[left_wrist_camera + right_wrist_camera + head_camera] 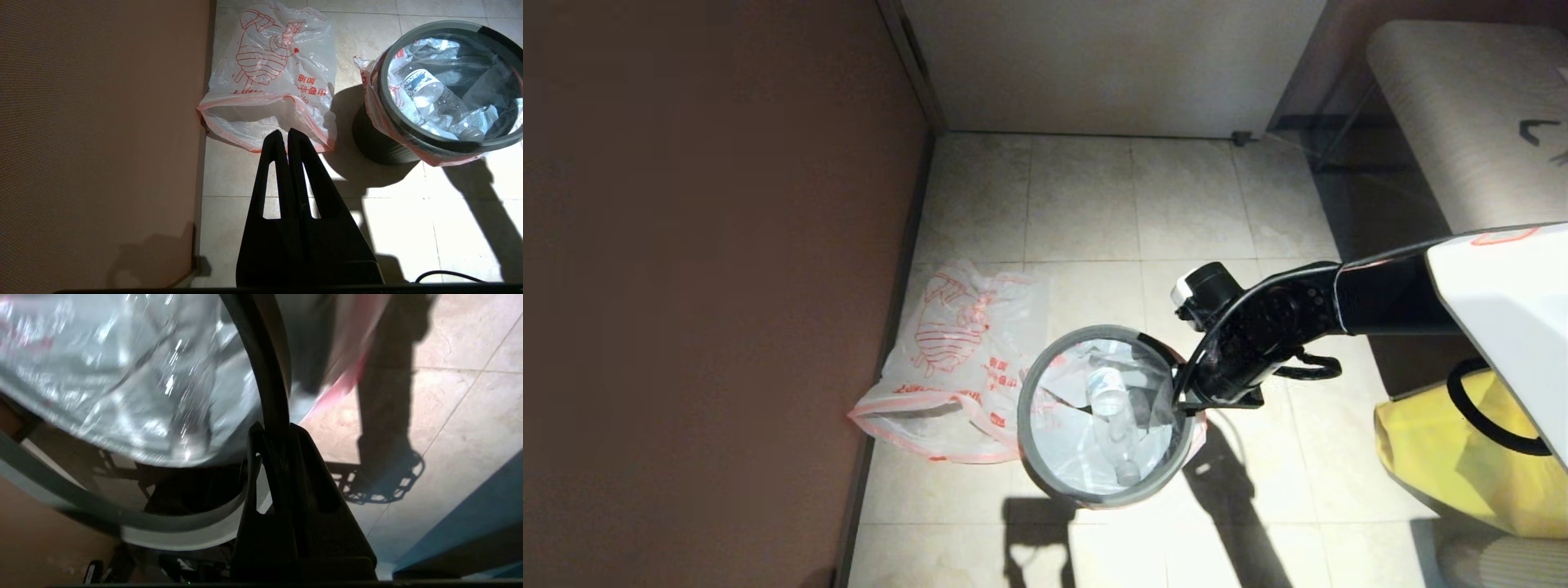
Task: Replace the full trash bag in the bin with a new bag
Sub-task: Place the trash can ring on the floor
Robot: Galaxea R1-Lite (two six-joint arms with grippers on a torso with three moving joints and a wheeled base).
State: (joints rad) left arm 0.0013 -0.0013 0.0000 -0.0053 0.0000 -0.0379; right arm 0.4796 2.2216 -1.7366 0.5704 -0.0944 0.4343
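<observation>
The black bin [380,143] stands on the tiled floor, ringed by its thin grey hoop [1023,412]. The full trash bag [1078,457] lines it, with a clear plastic bottle [1109,400] inside and its pink-red edge folded over the outside [369,94]. My right gripper [1180,400] is at the bin's right side, shut on the hoop [265,367], which runs between its fingers. The new bag [956,359], white with a red line drawing, lies flat on the floor left of the bin. My left gripper [284,132] hangs shut and empty above the floor near that bag's open end.
A brown wall [703,286] runs close along the left of the new bag. A large yellow bag [1462,457] sits on the floor at the right, below a pale bench top [1462,114]. Bare tiles lie behind and in front of the bin.
</observation>
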